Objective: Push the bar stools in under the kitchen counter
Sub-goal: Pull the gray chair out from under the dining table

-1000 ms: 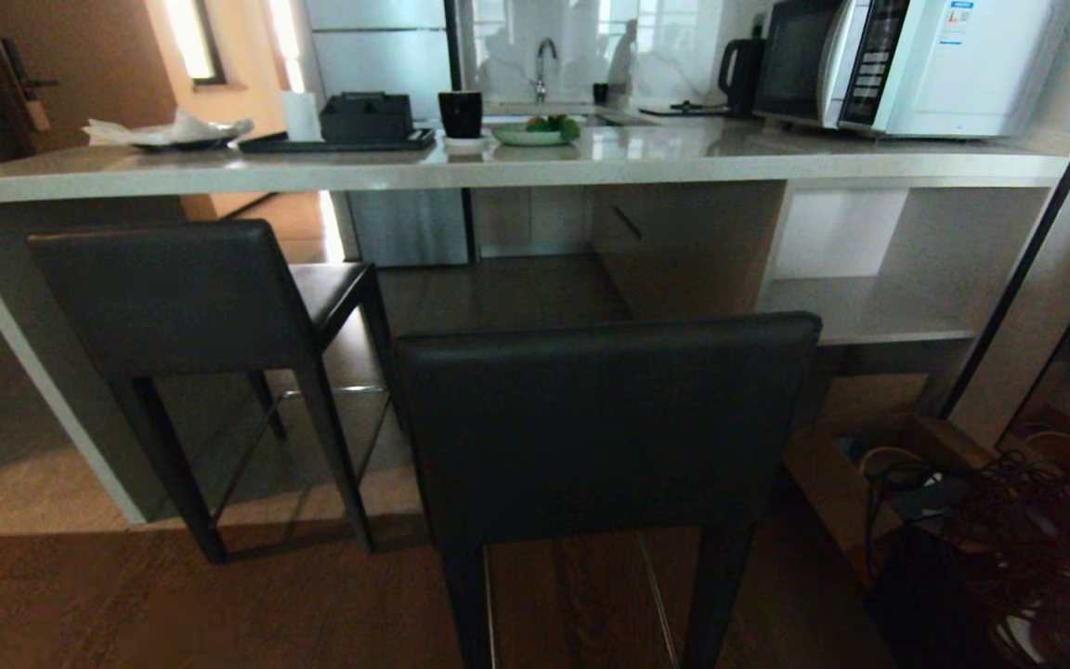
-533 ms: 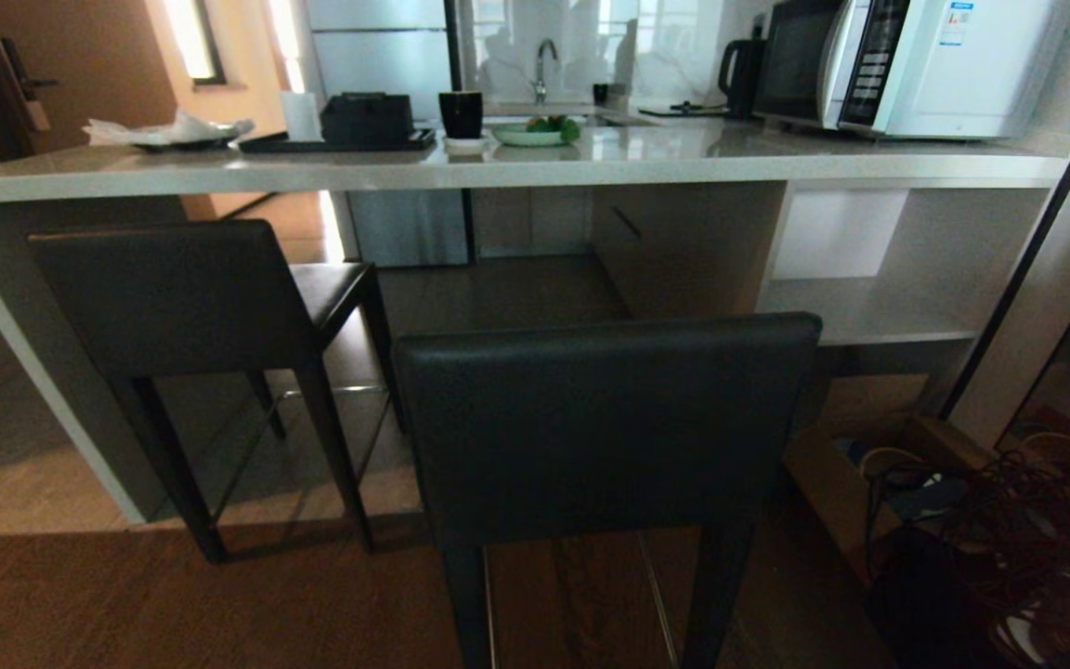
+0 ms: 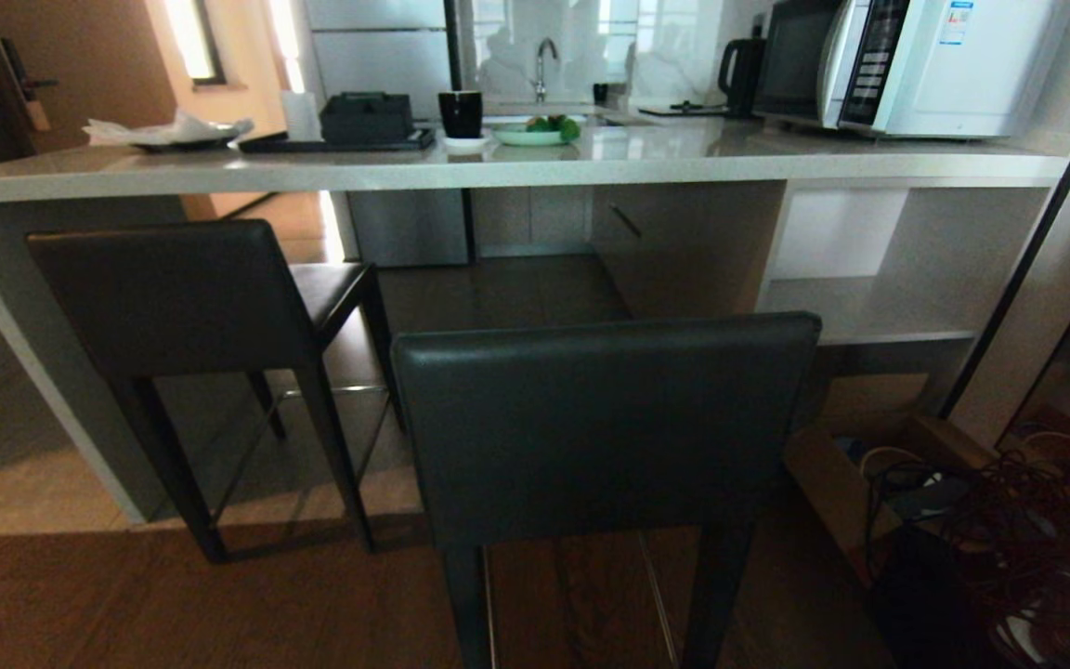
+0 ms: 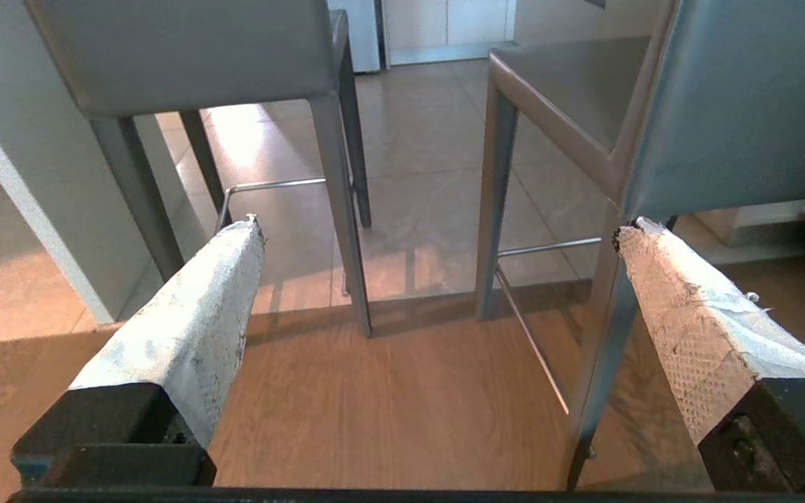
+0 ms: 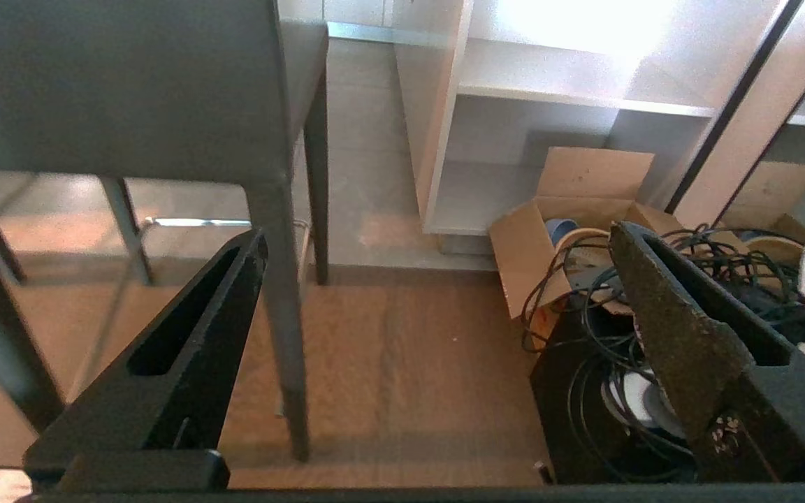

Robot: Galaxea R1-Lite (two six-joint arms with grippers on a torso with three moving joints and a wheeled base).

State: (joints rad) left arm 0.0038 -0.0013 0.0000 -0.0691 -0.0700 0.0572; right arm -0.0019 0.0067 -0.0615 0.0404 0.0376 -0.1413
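Note:
Two dark bar stools stand before the kitchen counter [image 3: 646, 160]. The left stool [image 3: 163, 297] has its seat partly under the counter edge. The nearer stool [image 3: 605, 427] stands further out on the wood floor, its backrest facing me. Neither arm shows in the head view. Low behind the stools, my left gripper [image 4: 441, 227] is open and holds nothing; the left stool [image 4: 186, 49] and the near stool [image 4: 745, 105] lie ahead of it. My right gripper [image 5: 437, 236] is open and empty too, beside the near stool's [image 5: 116, 77] rear leg [image 5: 284, 314].
On the counter sit a microwave [image 3: 916, 65], a dark cup [image 3: 461, 111], a green plate [image 3: 535, 135] and a black tray [image 3: 340, 141]. An open cardboard box [image 5: 549, 230] and tangled cables [image 3: 1009, 530] lie on the floor at right, below white shelves [image 3: 869, 307].

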